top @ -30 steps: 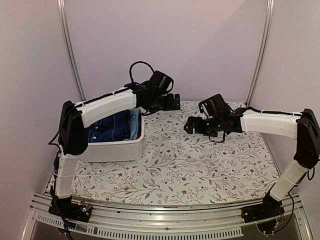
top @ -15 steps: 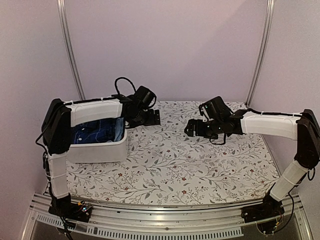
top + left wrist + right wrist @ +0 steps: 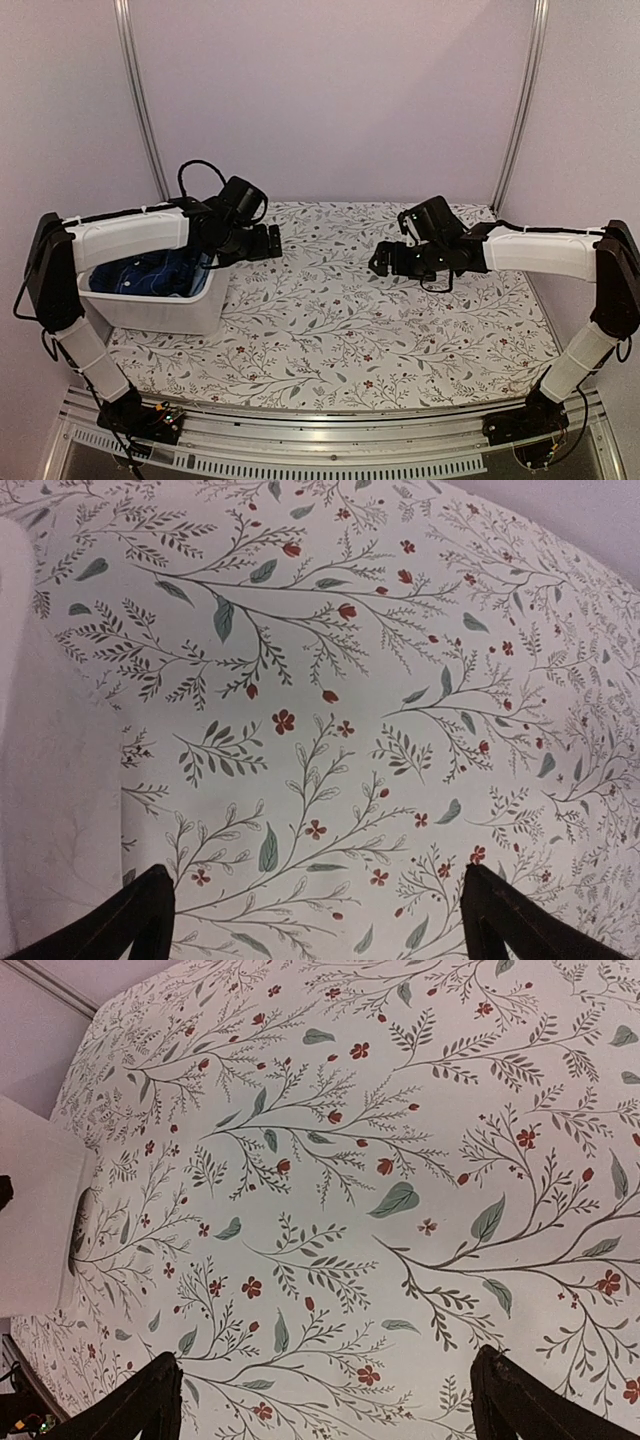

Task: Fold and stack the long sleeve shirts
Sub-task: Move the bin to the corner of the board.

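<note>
the left pincer (image 3: 270, 243) and right pincer (image 3: 378, 258) are both released, jaws wide, holding nothing. the shirts (image 3: 150, 272) lie bunched in the bin (image 3: 175, 315), just beside the left pincer and under its forearm, well apart from the right pincer. the left pincer's tips hang over bare cloth (image 3: 340, 330). risk: swinging back in, it may knock the bin's rim and shove it, or pinch several tangled shirts at once.

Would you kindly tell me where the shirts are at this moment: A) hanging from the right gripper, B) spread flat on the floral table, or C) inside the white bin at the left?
C: the blue shirts show bunched inside the white bin.
</note>
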Robot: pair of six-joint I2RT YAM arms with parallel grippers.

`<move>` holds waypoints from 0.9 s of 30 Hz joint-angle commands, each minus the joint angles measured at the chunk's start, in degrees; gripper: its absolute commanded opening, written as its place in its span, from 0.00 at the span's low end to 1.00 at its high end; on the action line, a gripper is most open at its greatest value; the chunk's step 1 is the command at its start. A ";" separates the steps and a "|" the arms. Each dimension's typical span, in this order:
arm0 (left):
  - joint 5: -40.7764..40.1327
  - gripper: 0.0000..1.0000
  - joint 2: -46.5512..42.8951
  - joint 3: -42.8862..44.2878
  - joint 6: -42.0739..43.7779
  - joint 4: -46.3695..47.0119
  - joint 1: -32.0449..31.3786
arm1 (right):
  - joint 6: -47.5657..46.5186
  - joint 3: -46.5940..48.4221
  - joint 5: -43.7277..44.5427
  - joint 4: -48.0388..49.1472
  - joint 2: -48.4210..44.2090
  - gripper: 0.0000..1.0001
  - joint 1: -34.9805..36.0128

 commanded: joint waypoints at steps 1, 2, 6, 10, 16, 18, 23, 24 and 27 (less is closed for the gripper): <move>-2.87 1.00 -2.50 -2.17 -0.27 -3.03 1.13 | 0.45 -0.47 -0.64 1.34 -0.30 0.99 0.22; -3.53 1.00 -2.97 -2.79 -0.14 -3.32 2.21 | 0.37 -0.31 -0.69 1.25 -0.01 0.99 0.22; -1.71 1.00 -5.38 -5.71 0.95 -2.41 5.66 | -0.14 0.00 -0.69 1.20 0.44 0.99 0.22; -1.20 1.00 -6.26 -6.86 1.91 -2.75 5.85 | -0.28 0.02 -2.53 1.15 0.68 0.99 0.17; 3.25 1.00 -7.98 -4.99 6.27 -0.39 4.30 | -0.66 0.54 -2.37 0.76 1.32 0.99 0.22; 4.83 1.00 -9.42 -2.69 7.77 -0.03 3.46 | -0.85 0.91 -1.75 0.18 1.35 0.99 0.15; 5.39 1.00 -13.13 1.55 9.20 -1.17 2.61 | -1.31 1.19 1.41 -0.99 0.35 0.99 0.22; 4.78 1.00 -13.95 1.79 9.15 -1.76 2.69 | -1.33 1.22 1.61 -1.17 0.08 0.99 0.18; 1.16 1.00 -16.61 2.07 8.05 -4.48 3.11 | -1.67 1.43 2.06 -2.09 -0.71 0.99 0.22</move>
